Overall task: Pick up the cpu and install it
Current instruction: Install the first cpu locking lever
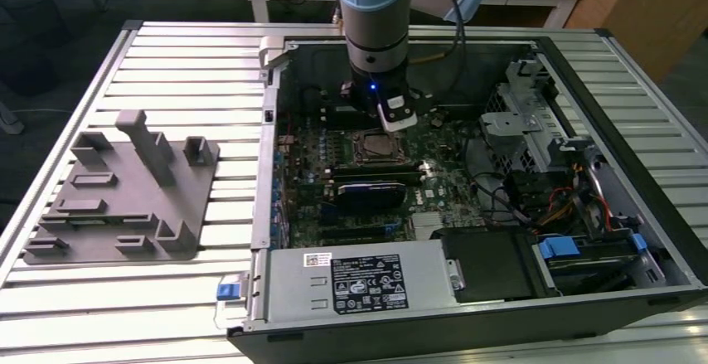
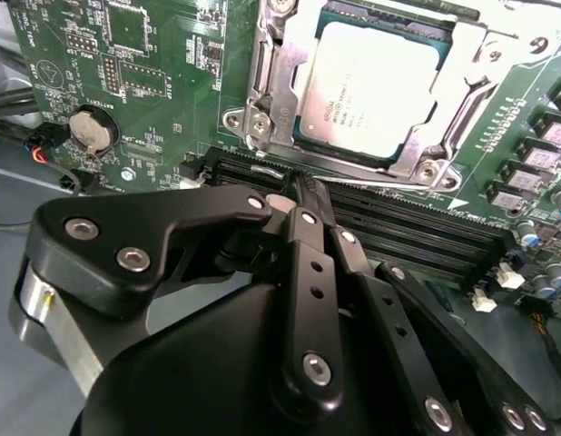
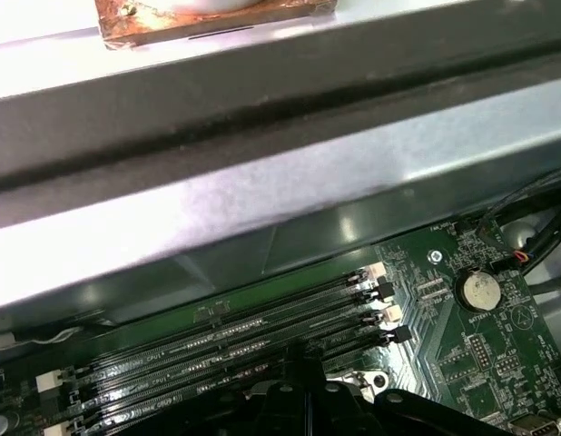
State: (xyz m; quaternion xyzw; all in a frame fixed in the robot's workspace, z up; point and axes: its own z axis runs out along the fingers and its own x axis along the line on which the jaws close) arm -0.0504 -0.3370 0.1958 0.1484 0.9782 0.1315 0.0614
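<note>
Cpu (image 2: 376,86) seated in socket (image 2: 262,86), upper centre of second wrist view; gripper (image 2: 303,195) fingers closed, empty, hovering just beside.

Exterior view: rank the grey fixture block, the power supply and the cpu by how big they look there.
1. grey fixture block and power supply, too alike to rank, and the supply sits nearer the camera.
2. cpu, clearly smallest.

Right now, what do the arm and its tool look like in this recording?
In the exterior view the arm is a pale blue and grey tube ending in a black wrist section with a small blue light, and a dark cable runs alongside it. In the second wrist view the tool is matte black, built of flat linkage bars joined by silver screws, with a silvery strip at its left side.
</note>
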